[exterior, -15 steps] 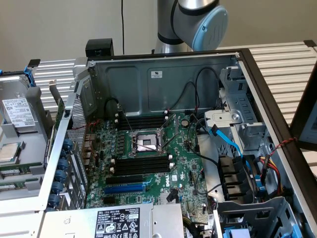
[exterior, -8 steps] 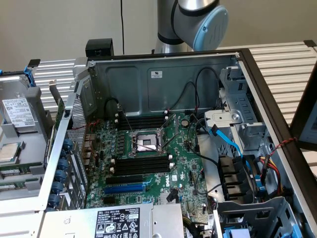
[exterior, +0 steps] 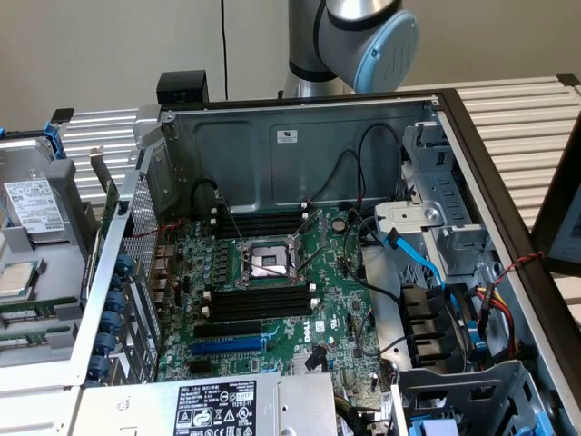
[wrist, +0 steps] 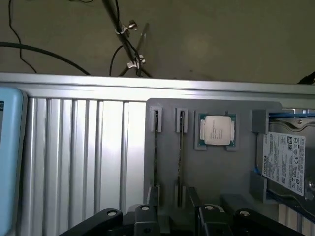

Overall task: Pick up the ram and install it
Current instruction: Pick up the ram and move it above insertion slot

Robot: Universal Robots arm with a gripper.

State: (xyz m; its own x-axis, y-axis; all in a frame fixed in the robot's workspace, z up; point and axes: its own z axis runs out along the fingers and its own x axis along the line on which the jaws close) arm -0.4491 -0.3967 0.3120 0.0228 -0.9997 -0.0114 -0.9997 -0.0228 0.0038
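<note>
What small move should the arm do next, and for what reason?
Probably a short straight descent of the end effector onto the ram: it stands on edge in the gray tray beneath it, and the black memory slots on the motherboard are empty.

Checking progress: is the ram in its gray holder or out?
In: two thin sticks of ram stand edge-up in the gray holder's slots, beside the processor.
</note>
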